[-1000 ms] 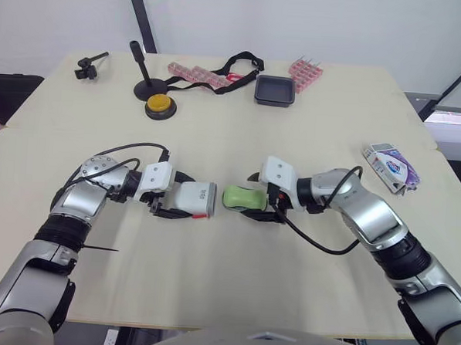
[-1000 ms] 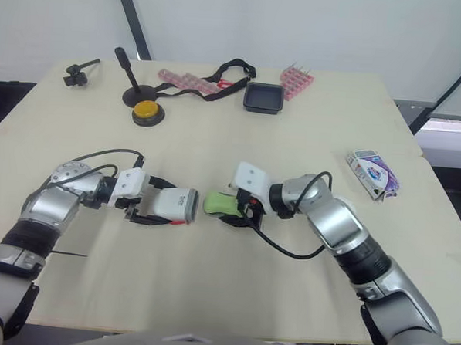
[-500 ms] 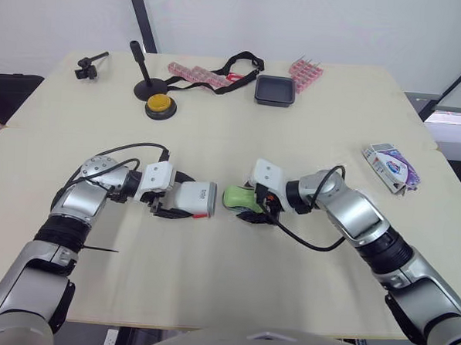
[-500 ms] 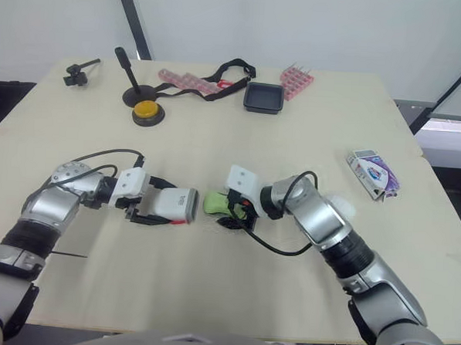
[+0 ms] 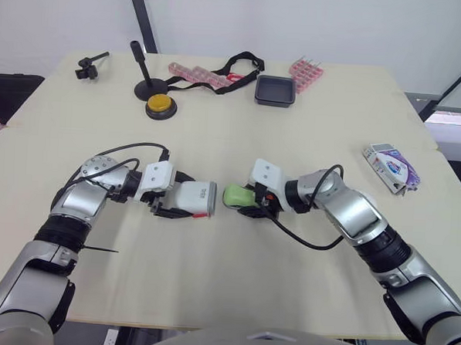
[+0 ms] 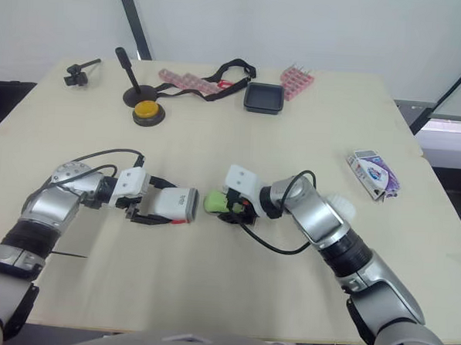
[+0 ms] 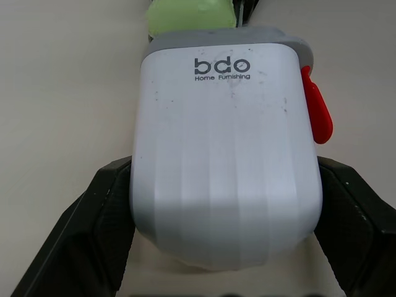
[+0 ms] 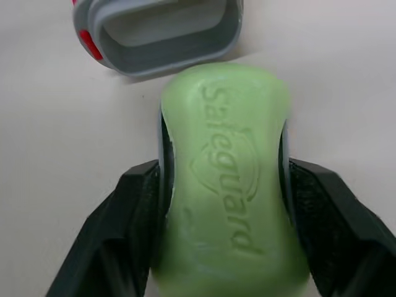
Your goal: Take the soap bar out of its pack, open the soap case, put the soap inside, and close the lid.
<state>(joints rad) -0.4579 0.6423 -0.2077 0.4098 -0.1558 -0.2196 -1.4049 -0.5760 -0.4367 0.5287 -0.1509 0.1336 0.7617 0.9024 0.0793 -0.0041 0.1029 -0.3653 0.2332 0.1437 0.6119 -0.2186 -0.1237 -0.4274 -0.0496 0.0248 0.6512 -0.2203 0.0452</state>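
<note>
Green soap bar (image 8: 226,179) sits clamped in the right pincer (image 5: 250,202), low over the tabletop (image 5: 209,280), its end just beside the open mouth of the white soap case (image 7: 226,161) — that case gripped across its sides by the left pincer (image 5: 179,201). Well apart, near the right edge, lies the soap pack (image 5: 391,165).

The soap case (image 7: 226,161) is showing smooth, faintly glossy plastic, while the soap bar (image 8: 229,167) is looking waxy and matt.
</note>
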